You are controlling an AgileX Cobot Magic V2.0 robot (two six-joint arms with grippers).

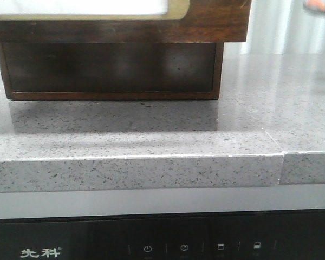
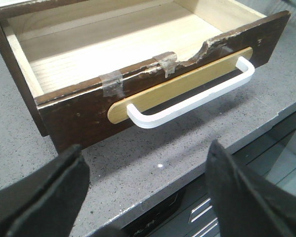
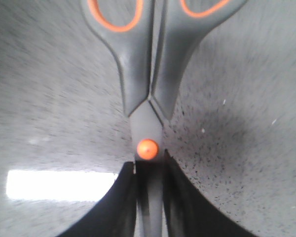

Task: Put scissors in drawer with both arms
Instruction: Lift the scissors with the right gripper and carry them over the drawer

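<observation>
the right pincer [image 3: 149,197] is clamped on the blades of the small grey-handled scissors with orange-lined loops [image 3: 149,94], held above the speckled grey stone table [image 3: 246,148]. the left pincer [image 2: 148,192] hangs spread wide and empty, just short of the white bar handle [image 2: 187,101]. beyond it the dark brown wooden drawer [image 2: 79,111] stands pulled out, its pale inside bare. judged step: carrying the scissors over. next, the right arm must bring them above the opening and let go.
</observation>
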